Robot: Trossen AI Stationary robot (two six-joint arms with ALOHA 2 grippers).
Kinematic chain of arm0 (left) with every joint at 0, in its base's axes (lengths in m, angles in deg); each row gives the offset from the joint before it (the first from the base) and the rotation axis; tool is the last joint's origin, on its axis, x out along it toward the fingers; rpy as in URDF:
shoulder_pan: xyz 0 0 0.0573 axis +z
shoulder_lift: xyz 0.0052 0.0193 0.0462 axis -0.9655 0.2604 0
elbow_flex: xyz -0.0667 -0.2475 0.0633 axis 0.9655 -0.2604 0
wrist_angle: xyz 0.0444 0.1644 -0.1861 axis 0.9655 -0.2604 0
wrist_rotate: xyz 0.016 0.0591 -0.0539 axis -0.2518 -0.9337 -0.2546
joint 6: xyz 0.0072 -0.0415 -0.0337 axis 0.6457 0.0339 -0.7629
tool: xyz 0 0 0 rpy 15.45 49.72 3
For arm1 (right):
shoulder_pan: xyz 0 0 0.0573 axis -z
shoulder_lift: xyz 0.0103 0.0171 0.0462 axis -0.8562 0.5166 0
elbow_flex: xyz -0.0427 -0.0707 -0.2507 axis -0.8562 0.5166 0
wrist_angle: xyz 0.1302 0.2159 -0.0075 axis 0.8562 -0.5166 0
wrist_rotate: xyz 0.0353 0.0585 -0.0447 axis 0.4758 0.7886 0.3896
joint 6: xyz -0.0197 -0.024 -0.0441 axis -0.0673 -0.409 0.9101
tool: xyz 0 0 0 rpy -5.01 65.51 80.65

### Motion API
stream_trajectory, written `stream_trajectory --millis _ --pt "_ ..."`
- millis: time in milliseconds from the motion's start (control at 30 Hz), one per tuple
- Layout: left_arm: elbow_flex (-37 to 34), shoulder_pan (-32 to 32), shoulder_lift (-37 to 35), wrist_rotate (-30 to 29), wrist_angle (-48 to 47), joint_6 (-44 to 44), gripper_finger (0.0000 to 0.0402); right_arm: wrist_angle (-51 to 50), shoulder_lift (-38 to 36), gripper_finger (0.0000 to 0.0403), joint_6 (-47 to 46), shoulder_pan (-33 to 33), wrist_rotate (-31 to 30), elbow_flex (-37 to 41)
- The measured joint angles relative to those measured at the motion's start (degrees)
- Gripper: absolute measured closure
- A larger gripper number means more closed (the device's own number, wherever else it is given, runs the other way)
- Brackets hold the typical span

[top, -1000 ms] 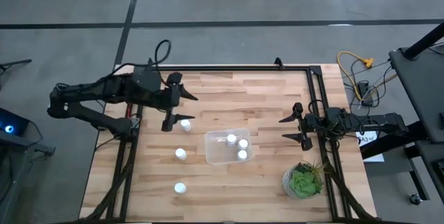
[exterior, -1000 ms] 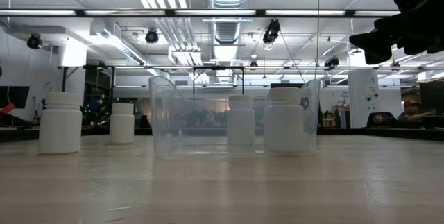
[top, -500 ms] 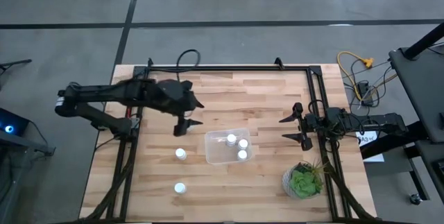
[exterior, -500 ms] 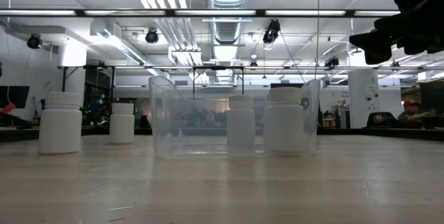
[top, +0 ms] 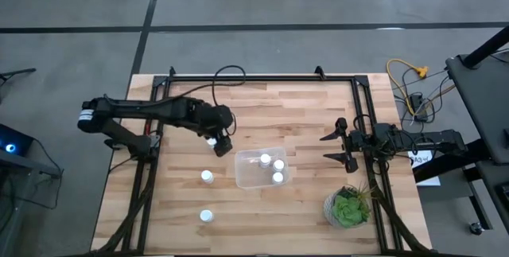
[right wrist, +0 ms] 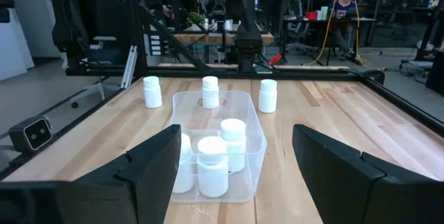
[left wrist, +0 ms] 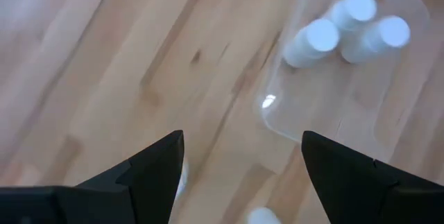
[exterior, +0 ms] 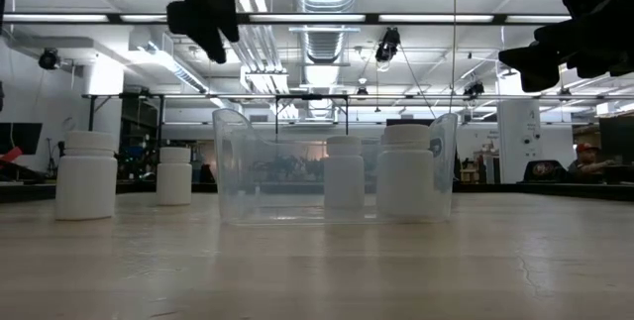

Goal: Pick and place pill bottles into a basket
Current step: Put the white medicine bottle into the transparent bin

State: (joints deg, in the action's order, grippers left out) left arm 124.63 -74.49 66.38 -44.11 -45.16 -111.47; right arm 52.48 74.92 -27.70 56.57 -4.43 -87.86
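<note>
The clear basket (top: 244, 179) stands mid-table with three white pill bottles (top: 271, 166) upright inside it. Outside it, to its left, two pill bottles (top: 207, 177) (top: 206, 216) stand on their bases. A third (top: 211, 139) shows partly under my left gripper (top: 222, 146). That gripper hangs open above the table just left of the basket's far corner and points steeply down, with nothing between its fingers (left wrist: 243, 135). My right gripper (top: 328, 147) waits open at the table's right side, level, facing the basket (right wrist: 236, 128).
A green potted plant (top: 348, 208) sits at the near right corner. A black frame rail (top: 262, 78) runs along the far edge, and others run down both sides. Bare wood (top: 278, 114) lies between the basket and the far rail.
My left gripper has travelled toward the basket, to the right and toward the near edge. It has come down, tipped steeply downward and rolled about its own axis. It now hangs over the farthest loose bottle and has entered the low view from above. Bottles and basket have stayed put.
</note>
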Motion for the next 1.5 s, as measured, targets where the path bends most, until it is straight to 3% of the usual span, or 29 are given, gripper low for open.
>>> stream_trajectory --millis 400,700,1133,1500 --pt "0.0 0.3 -2.3 -0.8 -3.7 -27.9 0.0127 0.0 0.0 0.0138 0.2 0.0 0.0 0.0" --pt "-0.8 0.4 -1.0 -3.4 -13.0 -40.3 0.0127 0.0 0.0 0.0138 0.0 0.0 0.0 0.0" --pt "-1.2 1.1 8.0 -3.3 -13.4 -36.4 0.0127 0.0 0.0 0.0138 0.2 0.0 0.0 0.0" --pt "-2.1 4.6 10.4 -0.7 -13.4 -29.9 0.0127 0.0 0.0 0.0138 -0.3 0.0 0.0 0.0"
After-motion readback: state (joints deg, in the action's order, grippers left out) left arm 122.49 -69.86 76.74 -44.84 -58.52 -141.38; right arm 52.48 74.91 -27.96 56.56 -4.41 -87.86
